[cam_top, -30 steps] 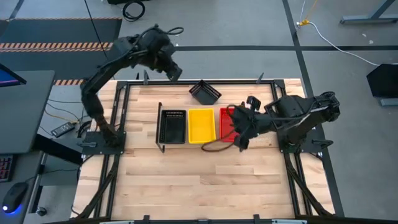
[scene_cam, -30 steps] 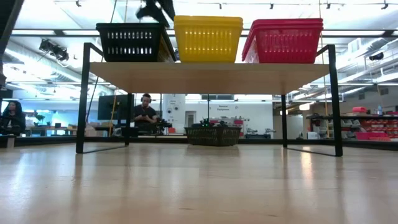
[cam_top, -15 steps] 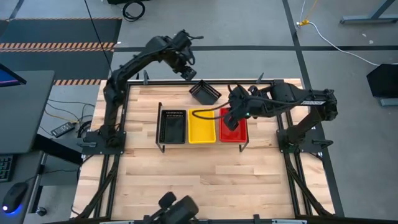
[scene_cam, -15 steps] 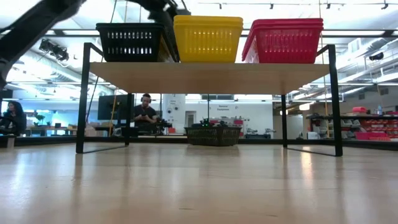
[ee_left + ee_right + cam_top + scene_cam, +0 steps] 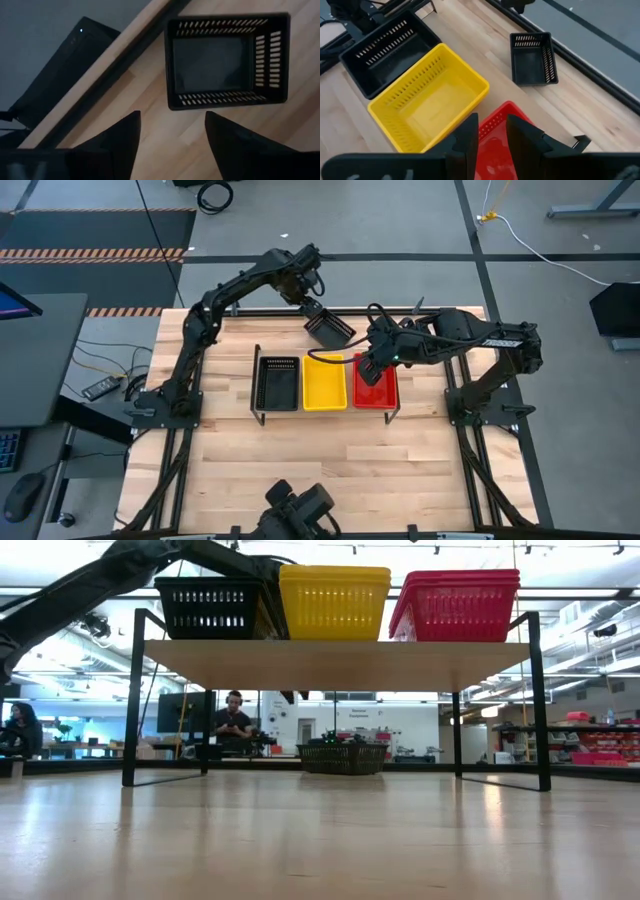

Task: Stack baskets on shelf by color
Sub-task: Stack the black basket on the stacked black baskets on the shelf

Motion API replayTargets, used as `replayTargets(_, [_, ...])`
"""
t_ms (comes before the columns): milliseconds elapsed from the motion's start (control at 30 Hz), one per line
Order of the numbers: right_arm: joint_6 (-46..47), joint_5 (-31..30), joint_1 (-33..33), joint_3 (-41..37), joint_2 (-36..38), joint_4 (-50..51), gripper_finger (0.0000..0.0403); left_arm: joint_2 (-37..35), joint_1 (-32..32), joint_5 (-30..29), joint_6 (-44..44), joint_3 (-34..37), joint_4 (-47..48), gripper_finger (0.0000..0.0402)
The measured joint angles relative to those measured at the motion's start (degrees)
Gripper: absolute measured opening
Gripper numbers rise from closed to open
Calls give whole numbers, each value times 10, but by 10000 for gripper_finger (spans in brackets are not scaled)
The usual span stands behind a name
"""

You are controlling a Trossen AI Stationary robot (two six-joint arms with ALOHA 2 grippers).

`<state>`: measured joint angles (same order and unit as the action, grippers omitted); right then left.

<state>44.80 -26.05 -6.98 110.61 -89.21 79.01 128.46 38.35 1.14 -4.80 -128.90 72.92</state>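
Note:
A low wooden shelf (image 5: 256, 416) holds three basket stacks: black (image 5: 278, 383), yellow (image 5: 324, 381) and red (image 5: 376, 385); in the low view they stand side by side: black (image 5: 215, 608), yellow (image 5: 334, 602), red (image 5: 455, 605). One loose black basket (image 5: 329, 328) rests on its bottom on the tabletop near the far edge, also in the left wrist view (image 5: 227, 62). My left gripper (image 5: 311, 298) hangs open just beyond that basket, apart from it (image 5: 172, 132). My right gripper (image 5: 371, 366) hovers open over the red stack's far end (image 5: 492, 131).
The shelf's black legs (image 5: 130, 700) stand on the tabletop. A dark frame rail (image 5: 400, 310) runs along the table's far edge behind the loose basket. A dark object (image 5: 295, 510) shows at the near edge. Bare wood (image 5: 330, 460) lies between the shelf and the near edge.
My left arm has swung from beyond the table's far left corner toward the right and down, ending over the loose black basket. My right gripper has moved from the red stack's near right side toward the far edge, over the stack's far end. The baskets have stayed put.

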Motion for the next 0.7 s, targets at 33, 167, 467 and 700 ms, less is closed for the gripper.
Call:
replayTargets(33, [3, 2, 0, 0, 0, 0, 105, 1, 0, -1, 0, 0, -9, 236])
replayTargets(167, [5, 3, 0, 0, 0, -1, 105, 10, 0, 1, -4, 0, -37, 255])
replayTargets(467, [9, 22, 0, 0, 0, -1, 105, 55, -9, 2, -6, 0, -40, 255])
replayTargets(700, [18, 36, 0, 0, 0, -1, 105, 84, -11, 2, -1, 0, -48, 254])
